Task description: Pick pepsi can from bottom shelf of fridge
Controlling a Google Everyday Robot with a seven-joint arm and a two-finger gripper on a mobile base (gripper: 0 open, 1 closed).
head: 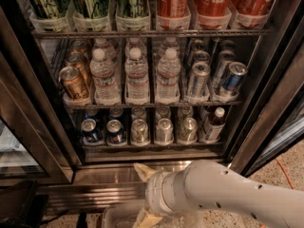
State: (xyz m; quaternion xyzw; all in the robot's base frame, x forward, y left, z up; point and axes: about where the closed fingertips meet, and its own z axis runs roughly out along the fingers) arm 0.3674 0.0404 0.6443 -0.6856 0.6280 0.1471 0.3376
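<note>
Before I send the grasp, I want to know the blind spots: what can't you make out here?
Camera view only.
- Pepsi can logo: too small, seen from above.
- Bottom shelf back rows: hidden by front cans and the rack above.
- Pincer, low before the fridge base: largely covered by its own wrist, cut off by the bottom edge.

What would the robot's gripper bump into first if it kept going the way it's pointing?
Probably the fridge base or the bin below it, not a pepsi can: the gripper points leftward, below the bottom shelf. Depth is unclear.
</note>
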